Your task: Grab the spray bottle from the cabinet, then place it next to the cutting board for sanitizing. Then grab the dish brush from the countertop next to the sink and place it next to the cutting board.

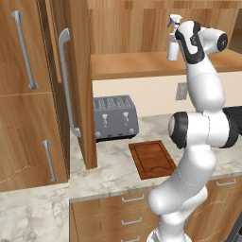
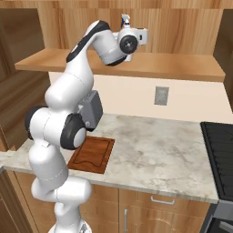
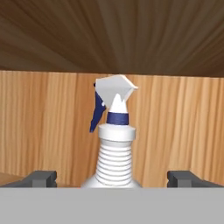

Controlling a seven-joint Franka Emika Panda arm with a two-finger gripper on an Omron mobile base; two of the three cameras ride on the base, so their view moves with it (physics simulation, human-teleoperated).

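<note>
- Up on the cabinet (image 1: 75, 94) shelf, the bottle (image 1: 173, 42) is standing upright against the wooden back wall, right beside the robot's wrist in the left base view.
- Left of centre in the hand view, its dark blue trigger is hanging down from the white nozzle; at centre sit a dark blue collar, a ribbed white neck and the top of the shoulder.
- On either side of the neck, the gripper (image 3: 112, 178) is sitting open, one finger (image 3: 40, 178) well out to the left and the other out to the right, neither touching the bottle.
- Judging by its slim plastic look, the bottle is probably light and stiff, with smooth sides that could slip; being tall and narrow, it could tip if one finger is reaching it first.
- A sound hold seems to be on the body just under the shoulder, or on the ribbed neck where the ridges would be helping against sliding; the nozzle and trigger are better left alone, since a squeeze there might be spraying or twisting the head.
- Down on the worktop (image 1: 113, 165), the board (image 1: 152, 159) is lying flat just right of the grey toaster (image 1: 115, 116), with bare stone to its right for setting the bottle down.
</note>
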